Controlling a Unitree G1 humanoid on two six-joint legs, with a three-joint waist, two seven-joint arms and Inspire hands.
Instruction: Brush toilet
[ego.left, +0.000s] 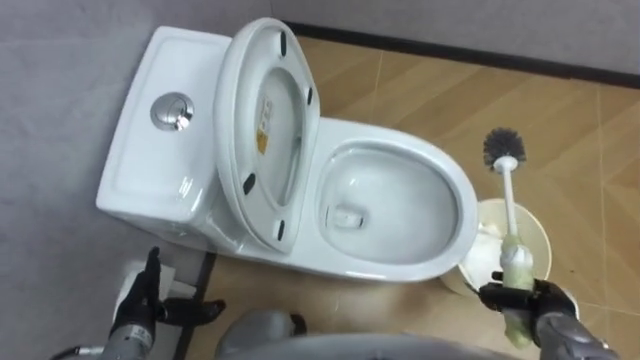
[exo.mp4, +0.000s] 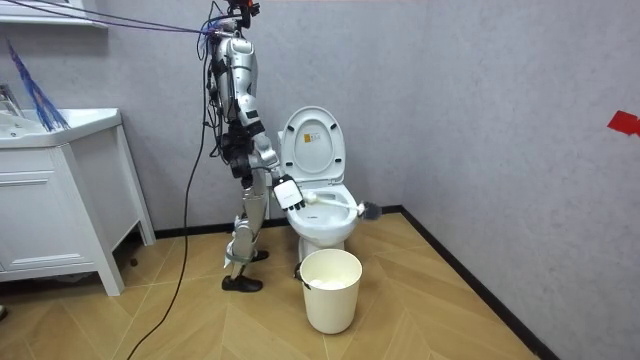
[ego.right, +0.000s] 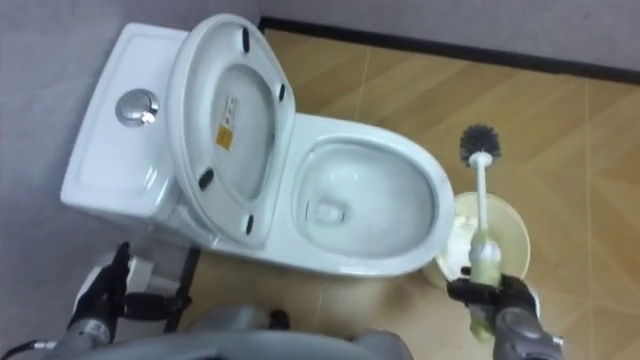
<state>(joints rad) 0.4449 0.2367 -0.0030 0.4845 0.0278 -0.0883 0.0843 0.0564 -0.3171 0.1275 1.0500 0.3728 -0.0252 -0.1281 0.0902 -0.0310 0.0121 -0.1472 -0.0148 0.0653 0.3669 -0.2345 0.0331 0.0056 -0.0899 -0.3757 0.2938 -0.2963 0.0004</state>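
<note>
A white toilet (ego.left: 390, 215) stands with its lid and seat (ego.left: 268, 130) raised against the tank (ego.left: 165, 120). My right hand (ego.left: 530, 305) is shut on the pale handle of a toilet brush (ego.left: 511, 205) at the lower right. The brush points away from me, and its dark bristle head (ego.left: 503, 148) hangs over the floor just right of the bowl's rim, outside the bowl. In the room view I stand at the toilet's side, holding the brush (exo.mp4: 340, 207) across the bowl. My left hand (ego.left: 140, 300) hangs at the lower left, fingers straight, holding nothing.
A white round bin (ego.left: 528, 235) stands on the wooden floor right beside the bowl's front, under the brush handle. A grey wall runs behind the tank. A white cabinet (exo.mp4: 60, 200) with a basin stands at the room view's left.
</note>
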